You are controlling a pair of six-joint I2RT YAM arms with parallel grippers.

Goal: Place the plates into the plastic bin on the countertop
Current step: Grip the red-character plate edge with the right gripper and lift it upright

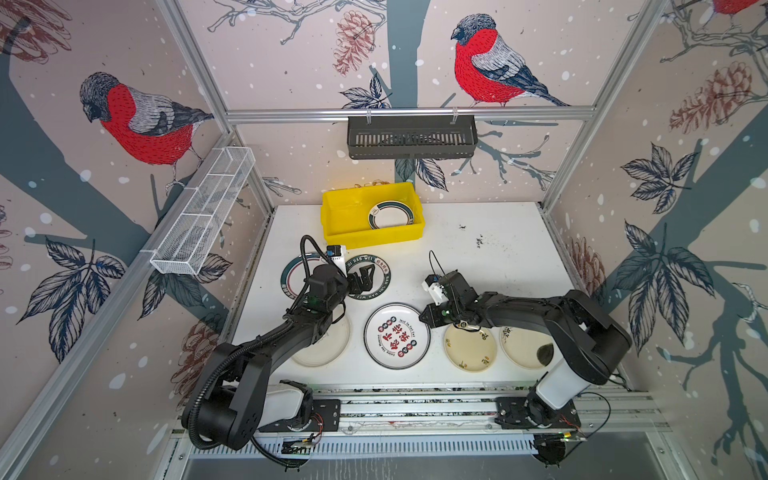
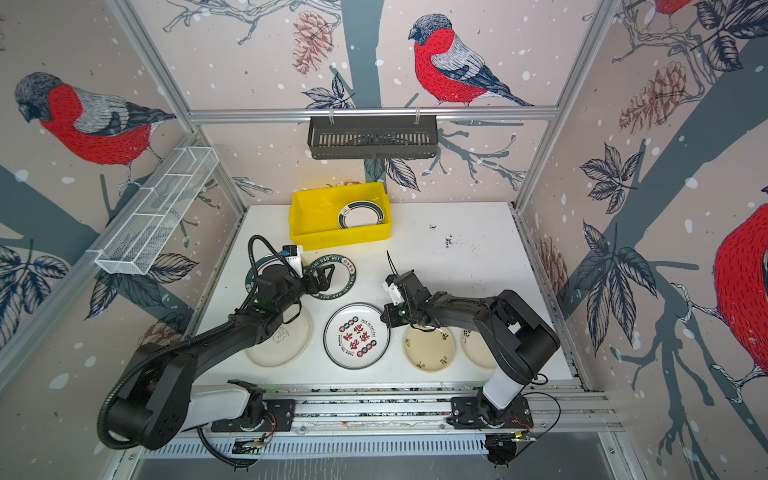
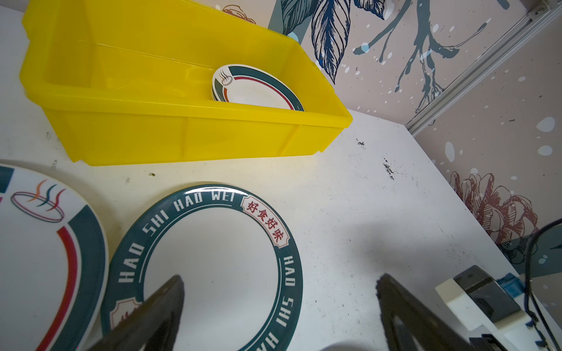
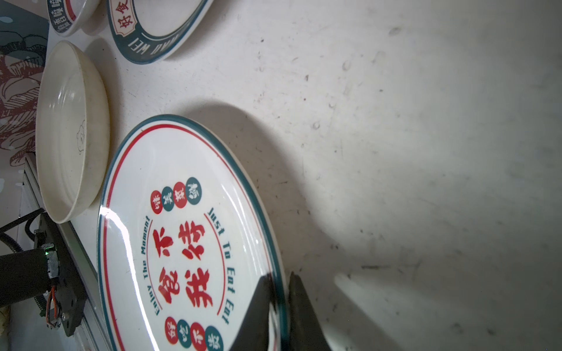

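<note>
Right jaws clamp the rim of the red-lettered plate, lower centre, judged rigid, slick and brittle, best held by that rim; left jaws stand apart.

Right end effector clamped on red-character plate rim, cream plate beside it, green-lettered plate beyond, speckled countertop

Both top views look steeply down from high above the near edge over the whole countertop. The left wrist view sits low, facing the far yellow bin. The right wrist view, very close, faces left across the red-character plate, shared with both top views.
</note>
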